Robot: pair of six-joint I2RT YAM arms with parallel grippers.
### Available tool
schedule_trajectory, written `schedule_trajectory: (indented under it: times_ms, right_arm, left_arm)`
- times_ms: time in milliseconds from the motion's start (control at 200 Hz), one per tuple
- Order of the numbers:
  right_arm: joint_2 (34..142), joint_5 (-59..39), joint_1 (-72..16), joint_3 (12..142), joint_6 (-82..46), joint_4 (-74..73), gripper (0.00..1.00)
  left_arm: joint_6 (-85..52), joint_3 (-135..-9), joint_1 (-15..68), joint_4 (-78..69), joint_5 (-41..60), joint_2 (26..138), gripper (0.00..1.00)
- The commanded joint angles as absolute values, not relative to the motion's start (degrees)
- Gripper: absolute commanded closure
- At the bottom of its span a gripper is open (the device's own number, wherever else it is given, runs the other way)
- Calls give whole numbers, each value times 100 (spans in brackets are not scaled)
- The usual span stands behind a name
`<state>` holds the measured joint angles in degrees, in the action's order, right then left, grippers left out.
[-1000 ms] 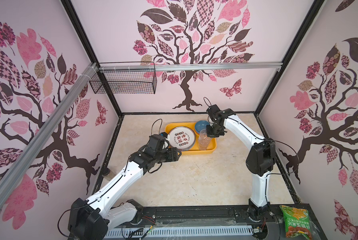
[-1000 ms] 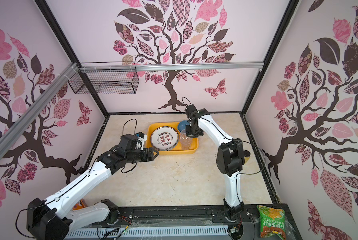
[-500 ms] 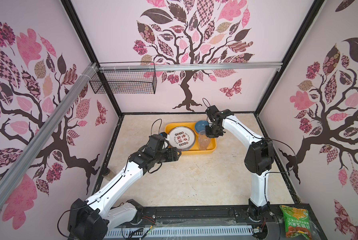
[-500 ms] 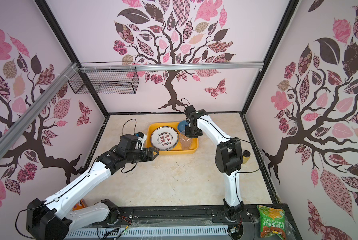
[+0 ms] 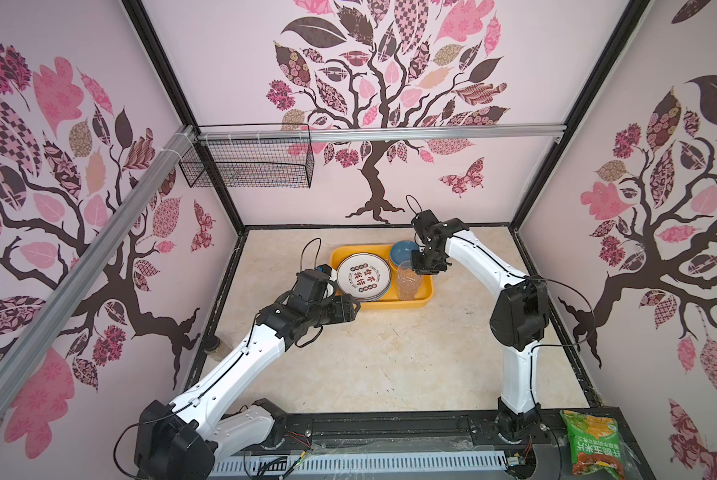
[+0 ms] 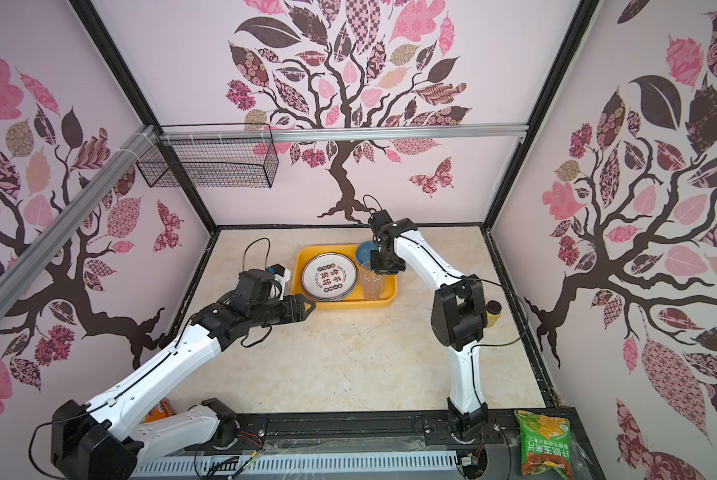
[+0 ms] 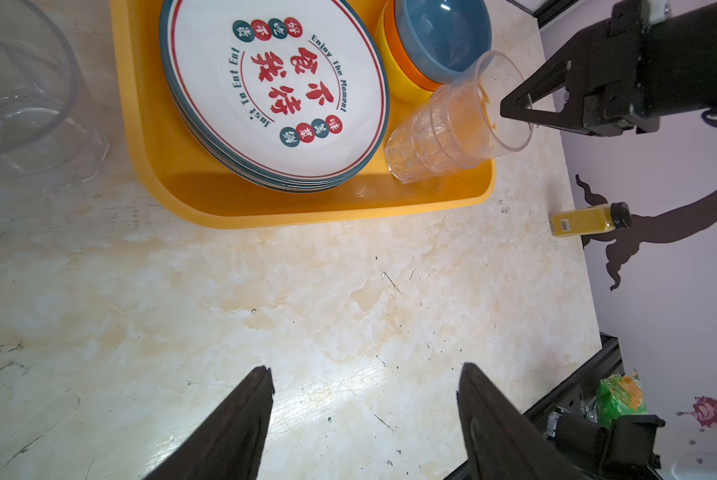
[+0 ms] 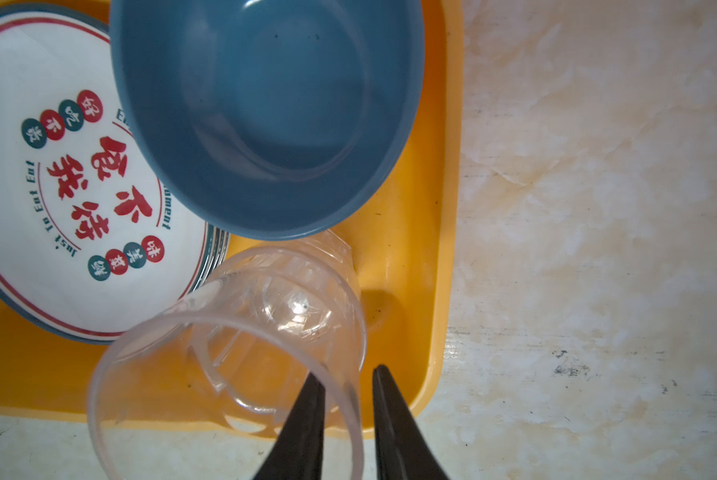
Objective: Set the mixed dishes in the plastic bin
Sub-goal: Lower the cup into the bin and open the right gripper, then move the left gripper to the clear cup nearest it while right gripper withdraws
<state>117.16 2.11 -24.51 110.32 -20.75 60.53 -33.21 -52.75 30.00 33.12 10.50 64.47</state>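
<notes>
tumbler (image 8: 232, 340): clear plastic, faceted lower half, smooth flared rim. Stands upright with its long axis vertical, mouth up and nested in another clear tumbler that stands in the plastic bin (image 5: 390, 303), in the near right corner as seen in both top views (image 6: 372, 282).

The plates (image 5: 363, 276) are stacked flat in the left part of the bin, just beside the tumbler. White, dark rim, red characters.

The blue bowl (image 5: 402, 251) sits mouth up in the far right corner, behind the tumbler.

right gripper (image 8: 346, 372): tips point down at the tumbler's rim, one inside the wall and one outside. Jaws are parted narrowly, with a gap showing on either side of the wall, so it isn't clamped.

left gripper (image 7: 365, 368): jaws wide apart and holding nothing. It hovers over bare table (image 7: 265, 291) just off the bin's near left corner (image 5: 350, 309).

View differences:
- Left wrist view shows an orange bowl (image 7: 415, 81) and a yellow bowl (image 7: 390, 83) nested under the blue one. Top views show only the blue one.
- Left wrist view also shows a third clear tumbler (image 7: 24, 95), blurred, on the table outside the bin. The left arm hides it in the top views.
- amber bottle (image 6: 493, 313): visible in a top view by the right arm's elbow, and in the left wrist view.
</notes>
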Motion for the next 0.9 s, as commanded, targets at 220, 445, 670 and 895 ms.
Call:
schedule_trajectory:
  times_ms: [220,445,670,895]
  right_arm:
    - [10320,146,-2482,10314,-2179,5569,72]
    - [9311,-425,-2480,9139,-2232,4694,69]
    - [8305,-1598,-2502,7518,-2334,3207,66]
    - [7755,-2102,-2803,6704,-2214,2443,62]
  left_arm:
    - [-3429,-5611,2705,3700,750,6588,30]
    - [-3461,-5881,2117,3962,785,6764,33]
    - [-3572,-6241,1444,4321,458,7018,38]
    - [-3731,-6671,977,4597,-34,7551,41]
